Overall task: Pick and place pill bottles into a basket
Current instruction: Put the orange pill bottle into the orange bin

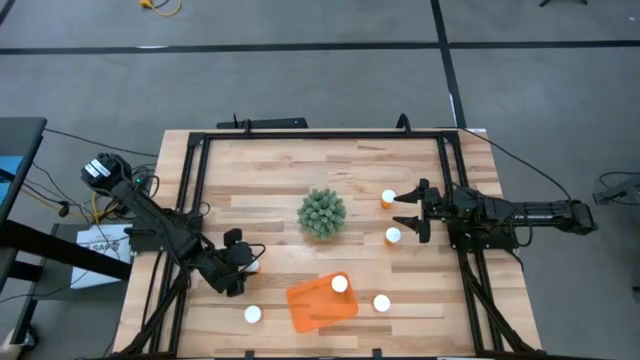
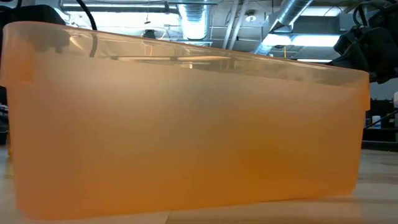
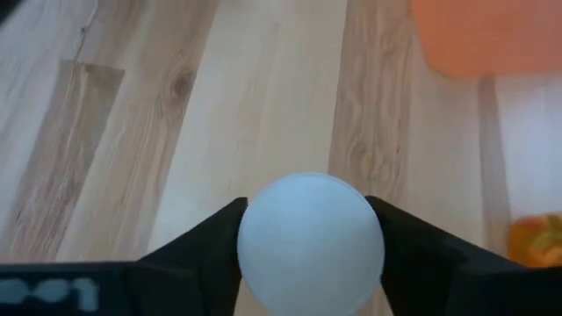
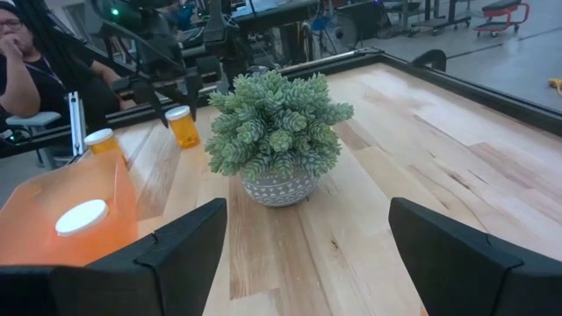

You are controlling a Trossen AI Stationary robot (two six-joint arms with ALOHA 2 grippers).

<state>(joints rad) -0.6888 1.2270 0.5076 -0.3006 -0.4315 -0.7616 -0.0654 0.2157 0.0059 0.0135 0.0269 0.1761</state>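
Observation:
Several small orange pill bottles with white caps are in view. One lies in the orange basket [image 1: 322, 302], its cap [image 1: 339, 284] showing. Two stand on the table near the basket: one to its left [image 1: 253, 314], one to its right [image 1: 381, 302]. Two more [image 1: 388, 198] [image 1: 393, 236] stand right of the green plant [image 1: 322, 213]. My left gripper [image 1: 243, 263] is left of the basket, shut on another pill bottle [image 3: 312, 237]. My right gripper [image 1: 405, 215] is open and empty, and it points toward the plant from between those two bottles. My left gripper pinches the pill bottle's white cap [image 3: 263, 250] between its two fingers, one on each side of it. The fingers come from above, slanting down. The bottle stands upright below them [image 4: 183, 127]. Whether its base is on the table, I cannot tell.
The plant in its white pot [image 4: 277, 132] stands mid-table. The basket's wall [image 2: 186, 124] fills the low view. A black frame [image 1: 320, 134] runs around the table. A person [image 4: 26, 53] sits beyond the table's left side.

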